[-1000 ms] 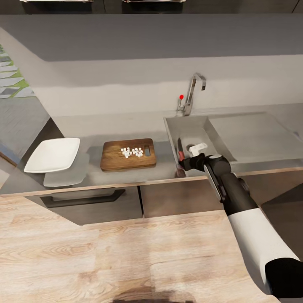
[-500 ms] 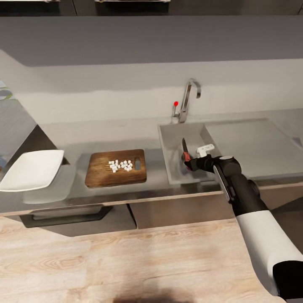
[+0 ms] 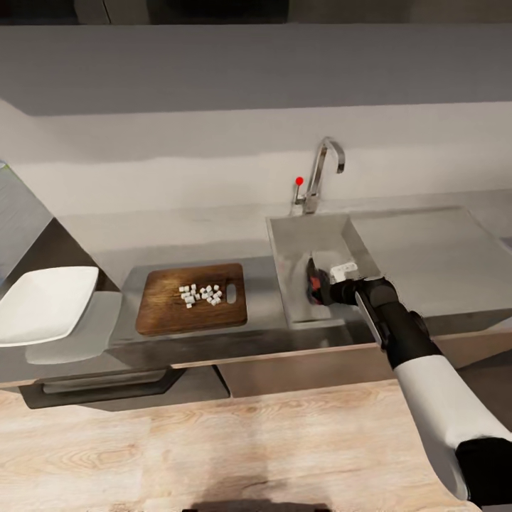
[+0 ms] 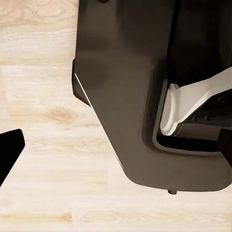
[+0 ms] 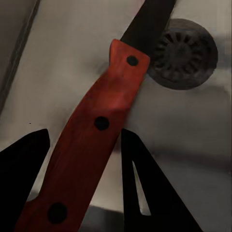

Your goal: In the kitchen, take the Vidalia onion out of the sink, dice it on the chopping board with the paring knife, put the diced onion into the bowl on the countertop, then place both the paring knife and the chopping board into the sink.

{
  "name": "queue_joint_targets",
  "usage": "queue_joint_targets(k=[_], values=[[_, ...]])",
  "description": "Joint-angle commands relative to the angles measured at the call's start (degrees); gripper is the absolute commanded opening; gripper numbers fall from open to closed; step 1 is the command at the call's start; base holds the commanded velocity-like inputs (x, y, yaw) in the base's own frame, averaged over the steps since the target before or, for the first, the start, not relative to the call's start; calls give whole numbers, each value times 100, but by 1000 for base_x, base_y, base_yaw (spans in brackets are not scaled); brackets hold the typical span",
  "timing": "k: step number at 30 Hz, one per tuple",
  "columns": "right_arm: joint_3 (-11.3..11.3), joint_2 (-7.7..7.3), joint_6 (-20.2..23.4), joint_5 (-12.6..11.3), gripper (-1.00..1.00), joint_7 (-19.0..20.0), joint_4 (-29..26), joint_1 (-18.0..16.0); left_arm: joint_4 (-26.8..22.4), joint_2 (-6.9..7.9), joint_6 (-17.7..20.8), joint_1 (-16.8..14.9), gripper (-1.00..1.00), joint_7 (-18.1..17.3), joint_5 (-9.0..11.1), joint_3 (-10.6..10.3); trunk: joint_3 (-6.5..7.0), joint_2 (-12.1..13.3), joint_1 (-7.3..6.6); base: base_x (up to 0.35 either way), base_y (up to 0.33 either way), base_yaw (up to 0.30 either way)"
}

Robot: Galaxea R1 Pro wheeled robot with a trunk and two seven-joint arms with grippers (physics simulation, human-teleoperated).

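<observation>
paring knife (image 5: pixel 96 140) handle between right gripper (image 5: pixel 82 179) fingers, over sink (image 5: pixel 63 53)

Pale grey wall (image 3: pixel 213 149), light wood plank floor (image 3: pixel 213 455), dark cabinets (image 3: pixel 299 366)

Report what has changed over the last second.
The right gripper has carried the paring knife lower into the sink, blade now over the drain; whether the fingers have released it is unclear. Diced onion stays on the chopping board; the bowl is unmoved.
</observation>
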Motion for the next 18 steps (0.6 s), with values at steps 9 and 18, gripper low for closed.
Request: queue_joint_targets(k=[9, 18], values=[[11, -4, -97, 61, -100, 39, 303, -8, -10, -7, -4, 3, 100, -30, -9, 35, -89, -11, 3, 0, 0, 0], [11, -11, -391, 59, 100, 34, 253, 0, -1, -6, 1, 3, 100, -29, -9, 35, -98, -11, 3, 0, 0, 0]])
